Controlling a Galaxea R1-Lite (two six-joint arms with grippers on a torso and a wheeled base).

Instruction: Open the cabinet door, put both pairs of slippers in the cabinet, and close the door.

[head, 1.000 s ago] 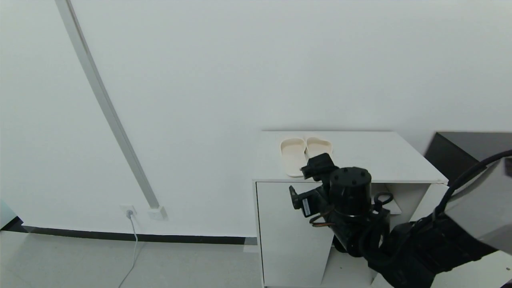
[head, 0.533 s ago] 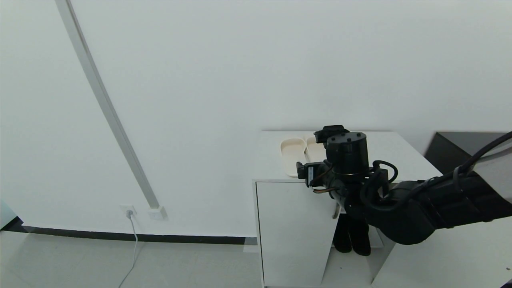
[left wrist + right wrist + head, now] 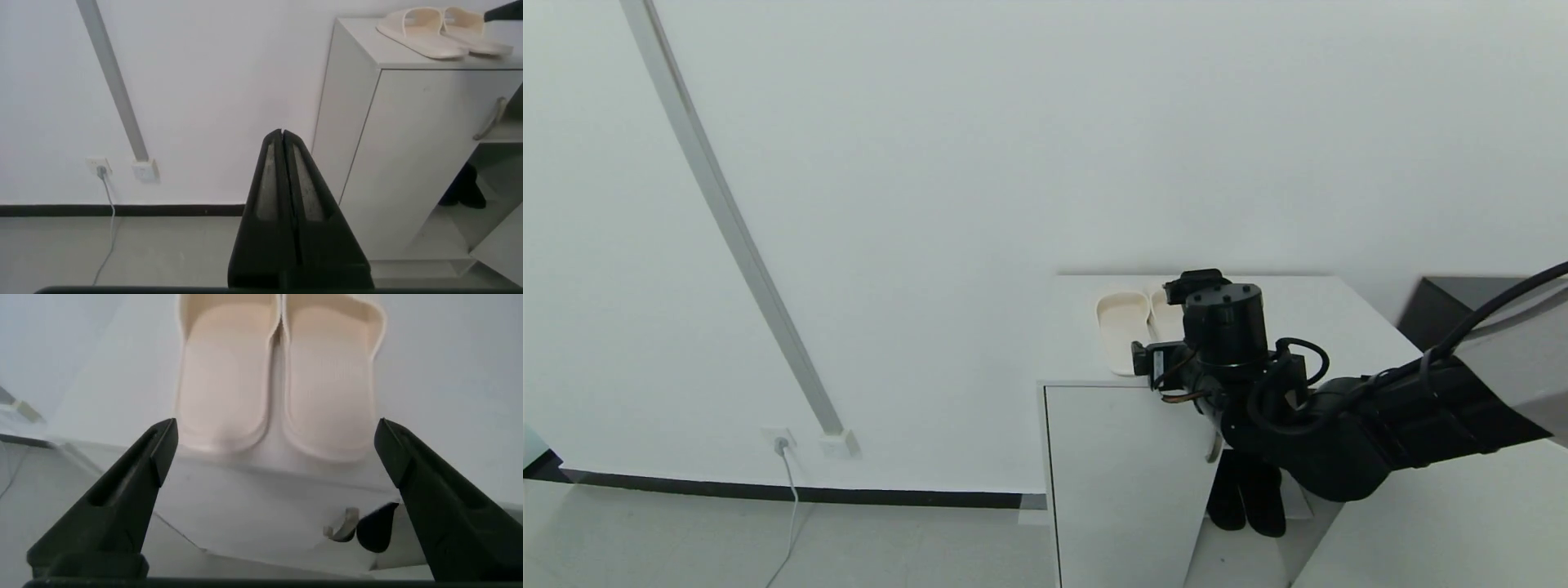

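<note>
A cream pair of slippers [image 3: 1125, 328] lies side by side on top of the white cabinet [image 3: 1323, 327]. My right gripper [image 3: 1194, 287] hovers over their near ends, open, and in the right wrist view its fingers [image 3: 122, 508] straddle the cream slippers [image 3: 278, 371] without touching them. A black pair of slippers [image 3: 1245, 494] stands inside the cabinet's open right half. The left door [image 3: 1127, 482] is closed, with its handle [image 3: 1215, 447] at its edge. My left gripper [image 3: 282, 192] is shut and empty, low and left of the cabinet [image 3: 392, 147].
The open right door [image 3: 1421, 531] juts out at the lower right. A dark piece of furniture [image 3: 1445, 302] stands right of the cabinet. A wall socket with a cable [image 3: 780, 445] and a grey wall strip [image 3: 727, 220] are to the left, above bare floor.
My right arm has moved forward at about the level of the top, bringing the gripper over the cream slippers. The head camera has shifted slightly.
</note>
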